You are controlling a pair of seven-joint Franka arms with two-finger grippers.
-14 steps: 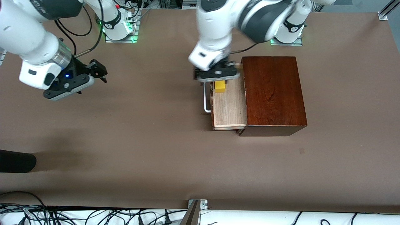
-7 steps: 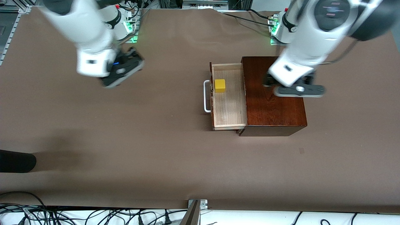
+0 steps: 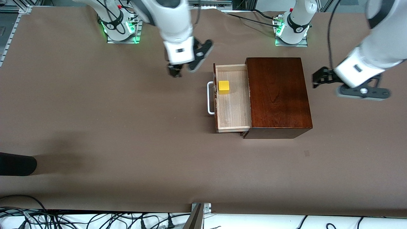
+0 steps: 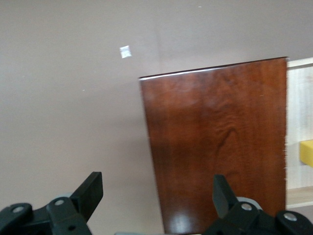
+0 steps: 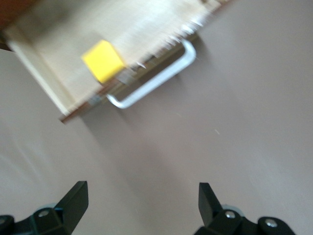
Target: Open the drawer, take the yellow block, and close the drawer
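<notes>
The drawer (image 3: 233,97) stands pulled out of the wooden box (image 3: 278,95), its white handle (image 3: 210,98) toward the right arm's end of the table (image 3: 127,133). The yellow block (image 3: 224,87) sits inside the drawer, up against the front wall just beside the handle. So the opening is done; by my reckoning the taking of the block and the closing are both left.

Neither hand holds anything. The right hand (image 3: 178,69) hangs over the table near the drawer's handle, on the side toward the robots' bases, its fingers spread wide and empty in its wrist view (image 5: 142,205). The left hand (image 3: 318,78) is over bare table off the box's back end, toward the left arm's end, fingers also spread apart (image 4: 156,193).

A second ago the left hand was high above the block in the drawer; since then it has swung away across the box top and off it, without the block. Meanwhile the right hand has come in from well away toward the drawer. The block and drawer have not moved.
</notes>
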